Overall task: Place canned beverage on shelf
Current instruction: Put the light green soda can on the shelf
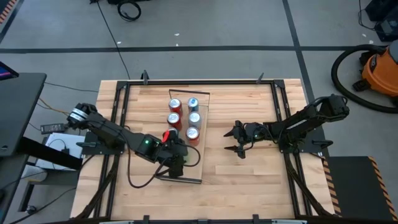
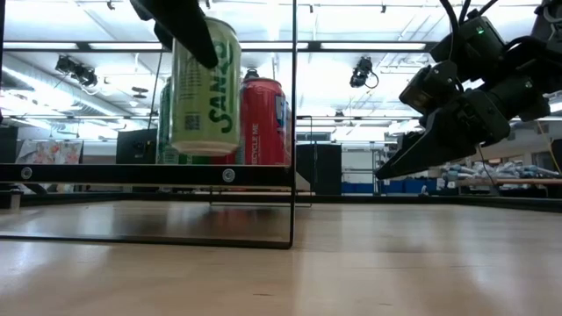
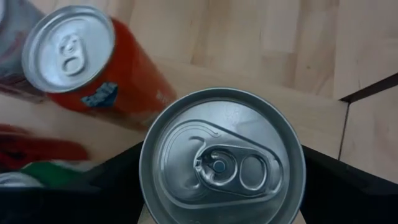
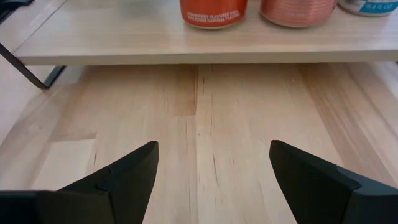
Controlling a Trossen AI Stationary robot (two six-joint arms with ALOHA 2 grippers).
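Green-and-white can (image 2: 205, 86) is clamped in the left gripper (image 1: 175, 154), which holds it upright by the sides; the left wrist view looks straight down on its silver lid (image 3: 222, 158). It hangs clear above the shelf (image 4: 186, 40), with a visible gap under its base in the low view, over the end of the plank nearest the gripper.

Just beyond the held can stands a red can (image 2: 263, 121), touching or nearly touching it in line of sight; an orange can (image 3: 93, 65) stands close beside the lid in the wrist view. Further cans (image 1: 194, 118) fill the plank beyond in two rows.

Risks, as judged: a lowering path that drifts toward the red or orange can could knock either over; a release before the base seats flat could tip the held can. The plank's near edge lies close under the gripper, so an off-centre landing could drop the can to the table (image 1: 249, 174).

Open room lies only on the gripper's own side of the standing cans. The right gripper (image 1: 238, 139) waits well apart over bare tabletop, jaws spread.
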